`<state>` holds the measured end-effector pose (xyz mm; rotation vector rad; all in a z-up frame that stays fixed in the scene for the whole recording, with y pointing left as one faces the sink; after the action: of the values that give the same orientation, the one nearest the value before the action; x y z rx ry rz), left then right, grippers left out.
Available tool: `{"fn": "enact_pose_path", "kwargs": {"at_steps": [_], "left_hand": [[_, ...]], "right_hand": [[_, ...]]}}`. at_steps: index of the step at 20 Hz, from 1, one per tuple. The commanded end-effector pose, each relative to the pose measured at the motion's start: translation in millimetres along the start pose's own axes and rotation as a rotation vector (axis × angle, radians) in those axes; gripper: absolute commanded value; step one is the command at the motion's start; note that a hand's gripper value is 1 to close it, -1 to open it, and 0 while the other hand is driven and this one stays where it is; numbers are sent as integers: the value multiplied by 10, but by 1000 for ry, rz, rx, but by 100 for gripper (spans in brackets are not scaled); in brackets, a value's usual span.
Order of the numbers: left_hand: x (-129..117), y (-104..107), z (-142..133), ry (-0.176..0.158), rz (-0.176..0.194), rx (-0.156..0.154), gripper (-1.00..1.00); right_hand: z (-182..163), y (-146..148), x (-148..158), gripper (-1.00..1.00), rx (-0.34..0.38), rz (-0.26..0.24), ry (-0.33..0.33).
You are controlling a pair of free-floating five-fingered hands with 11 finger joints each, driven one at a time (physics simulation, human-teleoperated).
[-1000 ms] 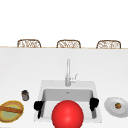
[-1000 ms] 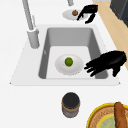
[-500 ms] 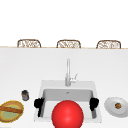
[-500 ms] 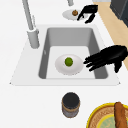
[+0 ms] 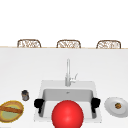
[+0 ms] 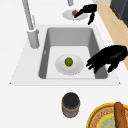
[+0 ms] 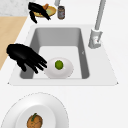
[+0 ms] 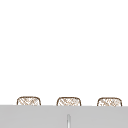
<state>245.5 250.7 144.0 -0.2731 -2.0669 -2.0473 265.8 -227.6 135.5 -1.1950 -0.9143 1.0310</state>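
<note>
Small green lime [image 6: 68,61] sits in the middle of a white plate [image 6: 59,68], and that plate is flat on the bottom of the sink [image 6: 70,35], about midway between the near and far sides of the basin.

The left hand [image 6: 110,57] hangs over the sink's near-left corner. Its fingers are spread and drooping a bit, pointing toward the plate but not touching it, so it's holding nothing. The right hand [image 7: 23,56] does the same thing over the near-right corner: fingers fanned out, tips close to the plate's rim as seen from the right side, nothing in them. I honestly can't tell from that angle whether it's touching or just above.

My read is that this is a hover stage, with both hands parked at the rim and nothing grasped. Getting at the plate or the lime would call for one hand dropping down into the basin, then closing on the rim or the fruit.

Further out, the faucet [image 6: 28,17] stands at the far edge of the sink. On the surface [image 5: 25,72] to the left there's a dark jar [image 6: 70,104], and beyond that a yellow dish [image 6: 100,120] with a bread stick on it. On the right there's a second white plate [image 7: 50,105] holding a little brown thing [image 7: 34,120]. A big red ball [image 5: 67,115] shows in front of the sink in the front view, and there are three woven chairs [image 5: 29,43] past the far edge.
</note>
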Motion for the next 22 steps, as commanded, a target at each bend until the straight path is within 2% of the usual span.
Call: {"fn": "enact_pose_path", "kwargs": {"at_steps": [1, 5, 9, 16, 20, 22], "left_hand": [[0, 0, 0, 0, 0, 0, 0], [-3, -2, -2, 3, -8, 4, 0], [-5, -3, -3, 5, -13, 7, 0], [-8, -4, -4, 7, -18, 10, 0], [-9, -5, -5, 8, -19, 11, 0], [-9, -5, -5, 8, -19, 11, 0]], "right_hand": [[-71, -19, -138, -100, 7, -23, -3], [-131, -31, -300, -100, 16, -35, -7], [-101, -30, -223, -100, 8, 3, 6], [-31, -16, 146, -100, -10, 90, 61], [59, -4, 289, -100, 8, 121, 30], [148, -6, 334, -100, 17, 131, -11]]}}
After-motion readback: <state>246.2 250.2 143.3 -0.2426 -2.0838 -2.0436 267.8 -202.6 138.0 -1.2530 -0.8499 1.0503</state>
